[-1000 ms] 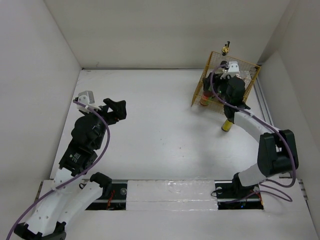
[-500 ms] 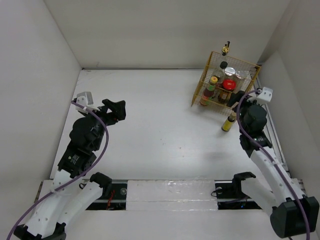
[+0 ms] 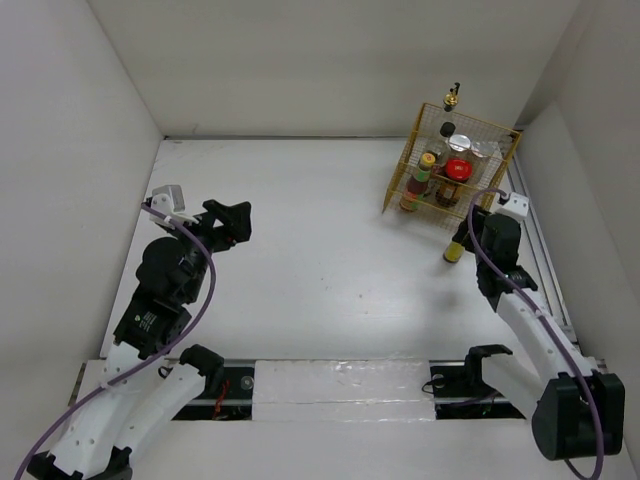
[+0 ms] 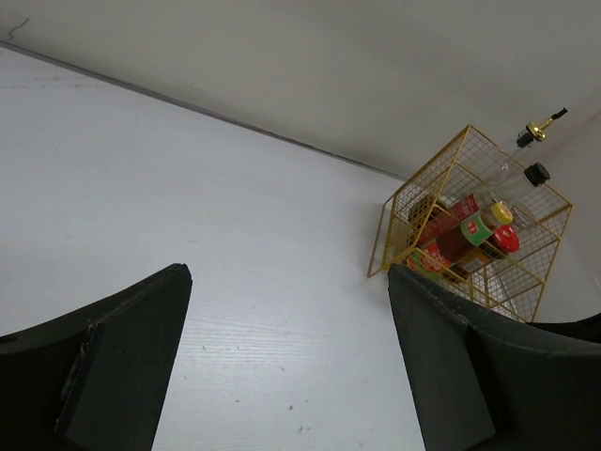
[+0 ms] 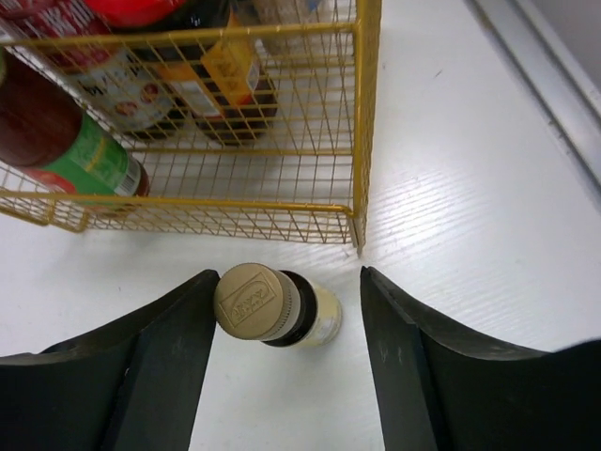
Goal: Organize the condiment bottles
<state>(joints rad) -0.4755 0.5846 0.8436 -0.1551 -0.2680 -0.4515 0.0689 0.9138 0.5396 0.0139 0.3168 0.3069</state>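
- Your right gripper is spread wide, one black finger on each side of a tan-capped bottle, and it grips nothing.
- That bottle stands upright on the white table. In the right wrist view its cap sits tight against the finger at 9 o'clock, and I cannot tell whether they touch. A clear gap shows on the 3 o'clock side.
- From the top camera, the same bottle is at 6 o'clock of the yellow wire rack, just beside the rack's near edge and outside it. Your right arm reaches it from about 4 o'clock.
- The rack sits at 1 o'clock on the table, close to the back and right walls.
- Inside the rack you can see a red-lidded jar, a yellow-capped brown bottle, a black-capped clear bottle and a silver-lidded jar, packed close together.
- A gold-spout bottle stands at the rack's 12 o'clock edge, with its spout above the wire.
- Your left gripper hangs at 9 o'clock on the table, well apart from the rack and every bottle.
- In the left wrist view its jaws are wide apart with only bare table between them, and the rack lies far off at 2 o'clock.
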